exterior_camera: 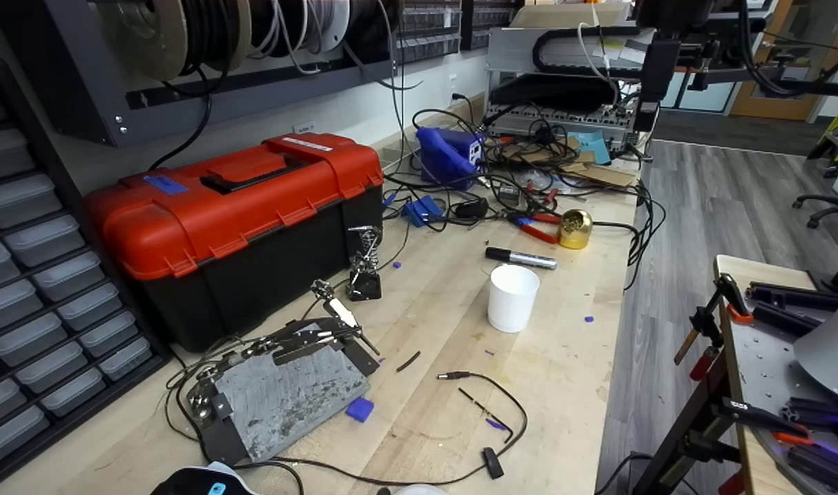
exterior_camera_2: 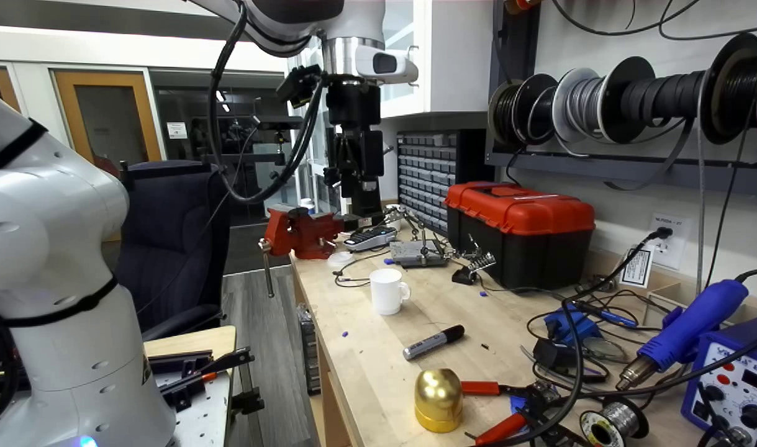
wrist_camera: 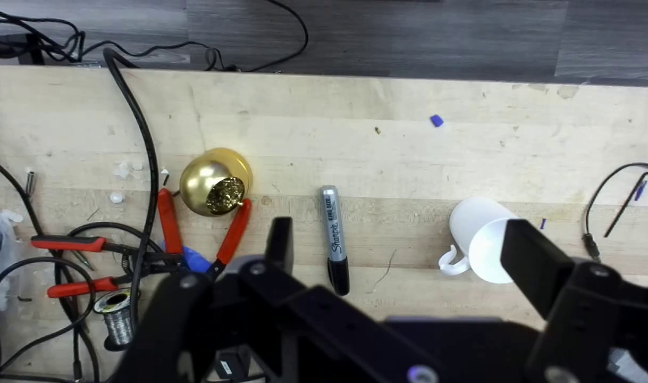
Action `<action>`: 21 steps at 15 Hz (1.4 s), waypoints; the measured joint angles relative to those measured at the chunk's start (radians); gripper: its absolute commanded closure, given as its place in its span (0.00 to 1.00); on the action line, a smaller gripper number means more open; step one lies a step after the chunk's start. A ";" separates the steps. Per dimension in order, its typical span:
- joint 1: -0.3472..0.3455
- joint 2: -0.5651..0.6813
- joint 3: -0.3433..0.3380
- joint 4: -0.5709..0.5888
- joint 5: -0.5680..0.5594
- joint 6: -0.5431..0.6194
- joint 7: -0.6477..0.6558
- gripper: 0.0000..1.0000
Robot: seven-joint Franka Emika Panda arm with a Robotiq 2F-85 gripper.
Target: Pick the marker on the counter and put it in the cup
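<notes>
The marker (wrist_camera: 334,234) is a grey Sharpie with a black cap, lying on the light-wood counter (wrist_camera: 355,106). It also shows in both exterior views (exterior_camera: 522,258) (exterior_camera_2: 434,343). The white cup (wrist_camera: 475,229) stands upright close by, also in both exterior views (exterior_camera: 511,302) (exterior_camera_2: 387,292). Its handle shows in the wrist view and an exterior view. My gripper (wrist_camera: 401,242) is open and empty, high above the counter. In the wrist view the marker appears between the fingers, nearer the left one; the right finger covers part of the cup's rim. The gripper also shows in an exterior view (exterior_camera_2: 364,192).
A gold round tip cleaner (wrist_camera: 216,182), red-handled pliers (wrist_camera: 169,223) and black cables lie beyond the marker. A blue soldering station (exterior_camera: 453,158) stands farther off. A red toolbox (exterior_camera: 247,220) stands against the wall. A soldering stand (exterior_camera: 288,392) and red vise (exterior_camera_2: 303,233) are also there.
</notes>
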 measured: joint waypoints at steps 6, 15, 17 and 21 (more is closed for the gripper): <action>0.000 0.038 -0.003 -0.056 0.000 0.127 -0.046 0.00; 0.004 0.190 -0.025 -0.150 0.002 0.419 -0.166 0.00; 0.009 0.249 -0.031 -0.149 0.003 0.482 -0.192 0.00; 0.013 0.376 -0.034 -0.120 0.005 0.586 -0.214 0.00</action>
